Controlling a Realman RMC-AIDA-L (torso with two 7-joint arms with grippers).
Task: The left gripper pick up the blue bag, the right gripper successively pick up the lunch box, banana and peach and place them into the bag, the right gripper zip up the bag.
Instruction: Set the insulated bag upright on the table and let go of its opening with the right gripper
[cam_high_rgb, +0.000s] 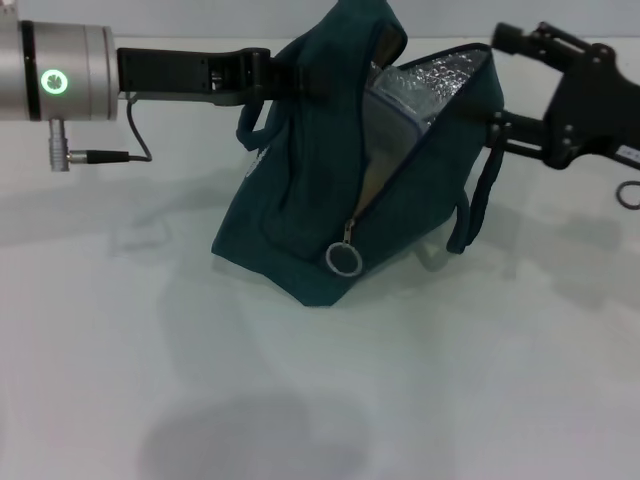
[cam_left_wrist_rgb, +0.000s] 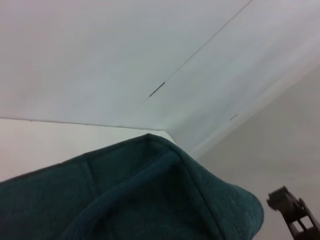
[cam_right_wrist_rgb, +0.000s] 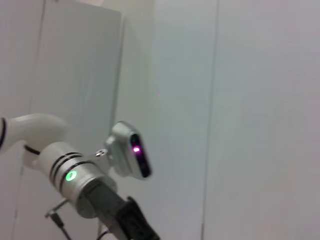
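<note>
Blue bag (cam_high_rgb: 300, 215) sits tilted on the white table (cam_high_rgb: 120, 350) in the head view, mouth unzipped, left gripper (cam_high_rgb: 285, 78) clamped on its upper edge, right gripper (cam_high_rgb: 497, 80) spread at the opposite rim; left wrist view shows teal fabric; right wrist view, the left arm

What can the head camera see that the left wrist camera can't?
Only the head view shows the zipper's ring pull, the silver foil lining, the white table, and the left gripper holding up the blue bag by its upper edge, with its green-lit wrist. The left wrist view shows the pale wall panels behind. Both show the teal bag fabric and the right gripper, which sits at the bag's far side; it is open.
</note>
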